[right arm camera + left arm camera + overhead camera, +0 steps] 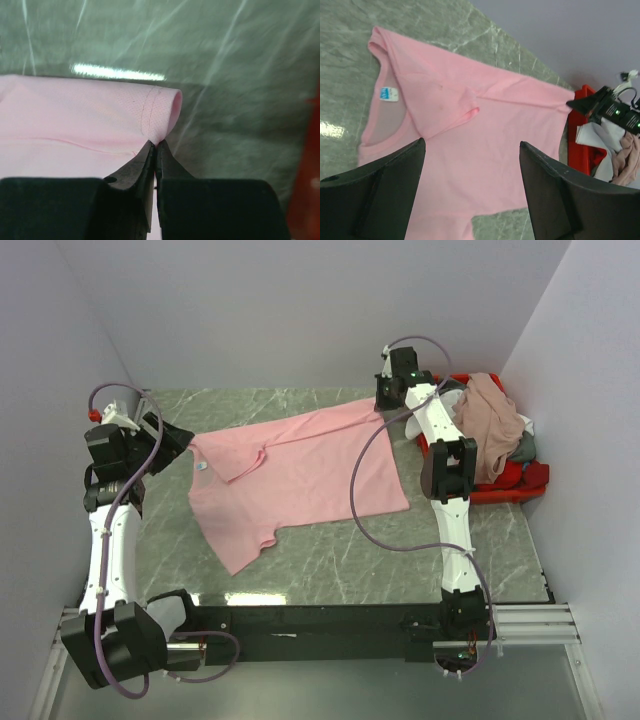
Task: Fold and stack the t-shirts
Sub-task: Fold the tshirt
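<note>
While the light pink short-sleeved t-shirt (310,475) lies partly folded on the green marbled bench (330,560), only a first fold is seen and no stack begun, so nearly all the task is judged left. Its far hem corner is pinched between the pressed-together right fingers (155,146) near the rigid red plastic bin (515,485), where a heap of dusty rose, white and grey shirts (495,425) lies, and the left fingers (180,440) are spread wide by the collar, gripping nothing. The bench is enclosed by plain pale walls (300,310) on three sides.
</note>
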Action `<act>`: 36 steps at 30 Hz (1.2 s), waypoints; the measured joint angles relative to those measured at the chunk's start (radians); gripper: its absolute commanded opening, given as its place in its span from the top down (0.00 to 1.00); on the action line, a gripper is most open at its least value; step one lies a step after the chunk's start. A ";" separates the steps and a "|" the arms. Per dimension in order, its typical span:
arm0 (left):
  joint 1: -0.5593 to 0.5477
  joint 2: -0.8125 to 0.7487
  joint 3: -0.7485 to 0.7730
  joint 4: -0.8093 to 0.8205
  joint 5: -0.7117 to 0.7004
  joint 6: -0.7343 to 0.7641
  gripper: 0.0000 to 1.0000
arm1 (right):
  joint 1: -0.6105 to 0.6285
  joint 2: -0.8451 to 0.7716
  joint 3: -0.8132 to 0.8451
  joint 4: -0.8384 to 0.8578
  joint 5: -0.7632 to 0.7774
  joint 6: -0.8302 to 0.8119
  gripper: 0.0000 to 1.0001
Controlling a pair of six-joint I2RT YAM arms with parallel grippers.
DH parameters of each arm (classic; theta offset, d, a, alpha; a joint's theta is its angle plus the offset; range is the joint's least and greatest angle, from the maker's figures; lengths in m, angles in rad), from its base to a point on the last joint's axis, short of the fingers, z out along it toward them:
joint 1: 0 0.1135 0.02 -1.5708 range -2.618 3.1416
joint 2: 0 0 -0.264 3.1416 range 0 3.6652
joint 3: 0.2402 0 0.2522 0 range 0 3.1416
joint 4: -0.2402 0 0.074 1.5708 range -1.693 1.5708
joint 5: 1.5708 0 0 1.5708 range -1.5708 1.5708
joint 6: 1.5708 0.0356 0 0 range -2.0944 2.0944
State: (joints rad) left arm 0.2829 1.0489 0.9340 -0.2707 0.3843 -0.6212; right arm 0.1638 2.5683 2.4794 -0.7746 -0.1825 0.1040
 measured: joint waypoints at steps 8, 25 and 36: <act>0.000 0.019 -0.082 0.018 0.112 -0.058 0.19 | -0.007 -0.002 0.007 0.146 0.159 -0.103 0.28; -0.718 -0.220 -0.266 -0.303 -0.185 -0.339 0.39 | 0.150 -0.908 -0.943 0.102 -0.581 -0.902 0.22; -1.191 0.011 -0.315 -0.530 -0.512 -0.731 0.37 | 0.195 -1.205 -1.454 0.026 -0.696 -1.148 0.22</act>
State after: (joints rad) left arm -0.9077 1.0599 0.6189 -0.8009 -0.1276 -1.3521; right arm 0.3588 1.3636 1.0256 -0.7483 -0.8787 -1.0439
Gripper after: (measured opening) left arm 0.629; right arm 0.779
